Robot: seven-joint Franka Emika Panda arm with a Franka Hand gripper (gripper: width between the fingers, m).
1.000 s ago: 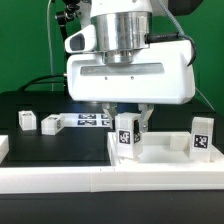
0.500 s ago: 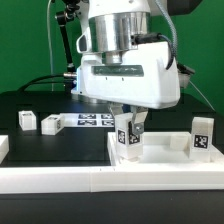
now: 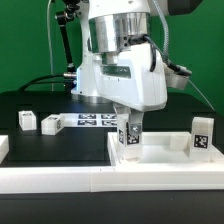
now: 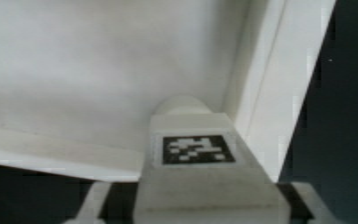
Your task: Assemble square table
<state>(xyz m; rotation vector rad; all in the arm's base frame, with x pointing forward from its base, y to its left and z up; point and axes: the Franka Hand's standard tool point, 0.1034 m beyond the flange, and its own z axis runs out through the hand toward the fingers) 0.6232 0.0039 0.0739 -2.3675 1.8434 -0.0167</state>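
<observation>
Where the jaws stand part-closed, they clamp a short, white, tagged block leg [image 3: 130, 141] between them. A white rimmed slab [image 3: 166, 160] lies below them.

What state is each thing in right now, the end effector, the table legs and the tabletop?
End effector: shut on the held leg.
Held leg: upright, on the tabletop.
Tabletop: lying flat.
Corner leg: upright on the tabletop, free.
Leftmost leg: loose on the black table.
Second loose leg: loose beside it.

Robotics lab, black table [image 3: 35, 100], green backdrop [image 3: 20, 40], marker board [image 3: 95, 121], robot arm [image 3: 120, 35]
</observation>
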